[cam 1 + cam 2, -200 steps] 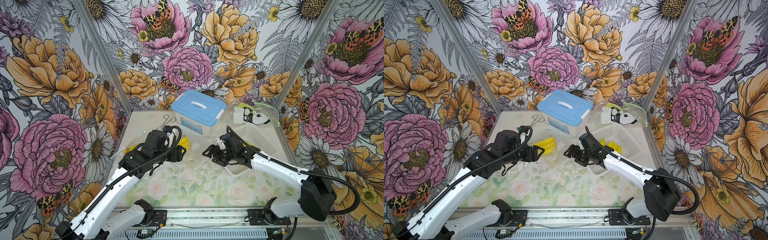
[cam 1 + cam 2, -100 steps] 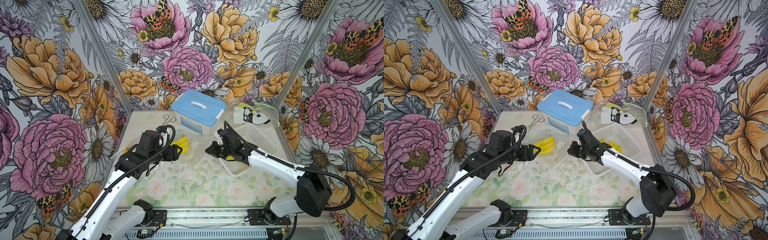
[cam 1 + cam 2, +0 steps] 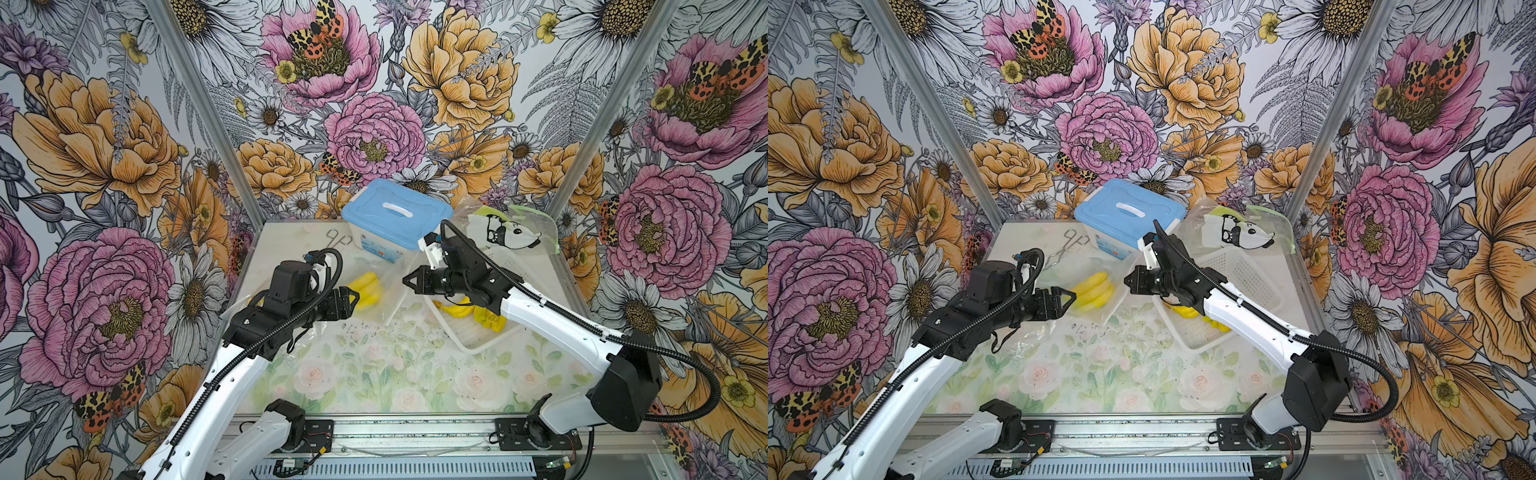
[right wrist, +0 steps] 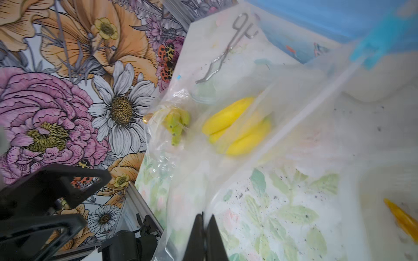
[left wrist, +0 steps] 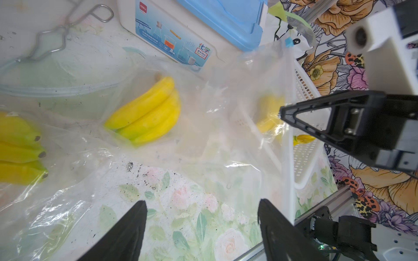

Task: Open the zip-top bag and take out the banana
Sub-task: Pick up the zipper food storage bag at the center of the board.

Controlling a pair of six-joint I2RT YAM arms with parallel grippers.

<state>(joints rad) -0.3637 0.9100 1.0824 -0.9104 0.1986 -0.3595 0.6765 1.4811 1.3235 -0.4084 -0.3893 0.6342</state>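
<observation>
Pinching the zip-top bag (image 5: pixel 226 95) at its mouth edge, the right gripper (image 3: pixel 409 281) is pressing its jaws together on the clear film, as the right wrist view suggests. It is holding that edge raised off the surface (image 3: pixel 374 386), so the zip strip is standing up with its blue slider (image 5: pixel 288 42) at the far end, close to the blue-lidded box (image 3: pixel 395 208). The left gripper (image 3: pixel 353 297) is hovering with its jaws spread, pointing at the bag from the opposite side and gripping nothing. It is likely lining up to take the other lip or the slider so the two arms can pull the mouth apart. The banana (image 5: pixel 147 113) is lying inside the bag on the surface, between the two grippers; whether the zip is already parted is unclear. The white basket (image 3: pixel 490 338) is sitting just beside the bag, probably waiting for the fruit.
</observation>
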